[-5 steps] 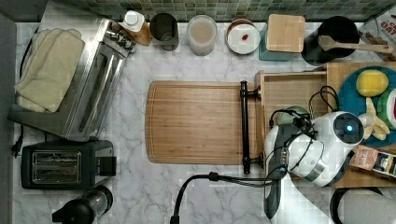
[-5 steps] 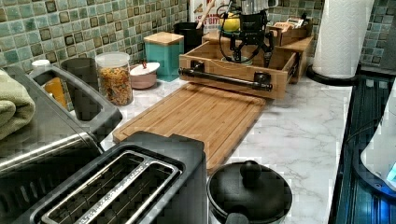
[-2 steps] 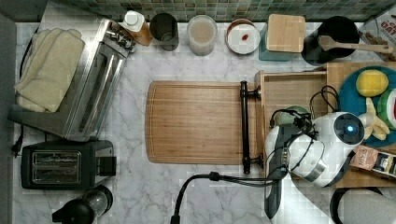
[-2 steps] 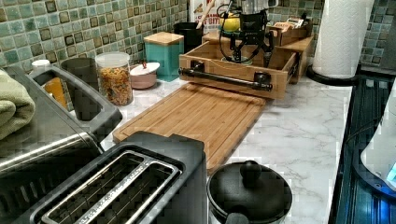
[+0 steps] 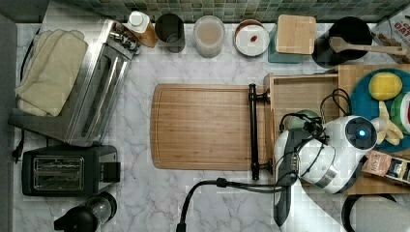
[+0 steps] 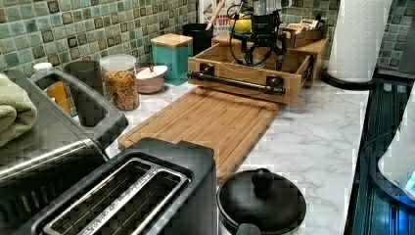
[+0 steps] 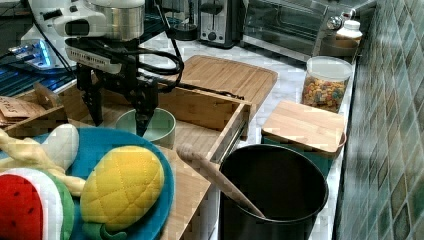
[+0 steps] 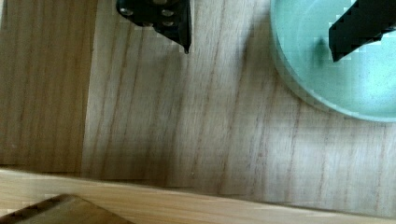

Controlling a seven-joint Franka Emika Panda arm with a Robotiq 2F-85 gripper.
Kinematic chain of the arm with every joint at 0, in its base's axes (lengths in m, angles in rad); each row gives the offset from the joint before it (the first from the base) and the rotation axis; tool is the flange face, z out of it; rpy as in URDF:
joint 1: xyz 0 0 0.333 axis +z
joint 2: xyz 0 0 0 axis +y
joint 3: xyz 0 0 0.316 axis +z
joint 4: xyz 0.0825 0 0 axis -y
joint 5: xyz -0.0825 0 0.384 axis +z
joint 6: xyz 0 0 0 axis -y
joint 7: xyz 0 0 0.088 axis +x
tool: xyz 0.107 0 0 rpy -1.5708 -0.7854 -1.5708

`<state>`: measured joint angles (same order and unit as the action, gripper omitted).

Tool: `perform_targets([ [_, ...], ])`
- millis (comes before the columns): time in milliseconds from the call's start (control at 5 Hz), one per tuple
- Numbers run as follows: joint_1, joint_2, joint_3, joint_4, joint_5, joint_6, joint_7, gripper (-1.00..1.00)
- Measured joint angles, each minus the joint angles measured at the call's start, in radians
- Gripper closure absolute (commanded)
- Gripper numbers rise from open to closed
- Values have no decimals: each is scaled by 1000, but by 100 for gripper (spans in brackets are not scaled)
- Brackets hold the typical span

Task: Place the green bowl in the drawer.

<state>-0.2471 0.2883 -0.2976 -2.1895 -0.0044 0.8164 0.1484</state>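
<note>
Release is the step in hand, by my reading: the green bowl (image 7: 148, 127) already sits upright on the floor of the drawer (image 7: 197, 131), so the placing itself looks done. In the right view the gripper (image 7: 116, 120) hangs low over the drawer with its fingers (image 7: 141, 120) spread wide; one finger dips inside the bowl's rim, the other stands outside it over bare drawer wood, and nothing is pinched between them. The wrist view agrees: one dark fingertip over the pale green inside of the bowl (image 8: 345, 60), the other well apart above the wood grain.

In the top view the bowl (image 5: 300, 117) lies at about 9 o'clock from the teal plate of toy fruit (image 5: 360, 94), with the wooden cutting board (image 5: 203, 126) beyond the drawer's black bar handle (image 5: 253, 130), farther toward 9 o'clock.

Next, I judge, comes a straight lift, so the inner finger clears the rim without tipping the bowl or catching the drawer's raised sides.
</note>
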Motion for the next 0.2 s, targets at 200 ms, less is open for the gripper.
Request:
perform_targets([
  [200, -1, 0, -1, 0, 0, 0, 0, -100],
])
